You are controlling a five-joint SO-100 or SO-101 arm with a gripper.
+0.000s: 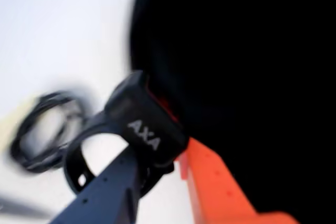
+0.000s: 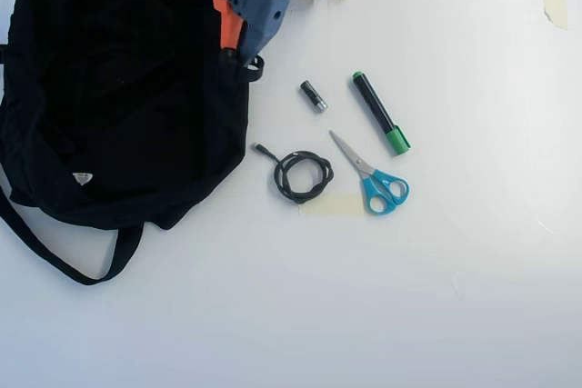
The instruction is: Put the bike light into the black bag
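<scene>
Gripper (image 1: 157, 153) clamps bike light (image 1: 142, 121) at black bag (image 2: 118, 97) edge

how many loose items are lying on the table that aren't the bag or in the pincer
4, all right of the black bag in the overhead view: a small black-and-silver cylinder, a green-capped marker, blue-handled scissors, and a coiled black cable. The bag could hide others.

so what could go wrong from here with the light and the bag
1. The pincer holds the bike light right at the edge of the black bag; in the overhead view no opening can be made out there, so a release might land it on the fabric or the table.
2. The light's loop strap hangs free and could snag on a finger at release.
</scene>
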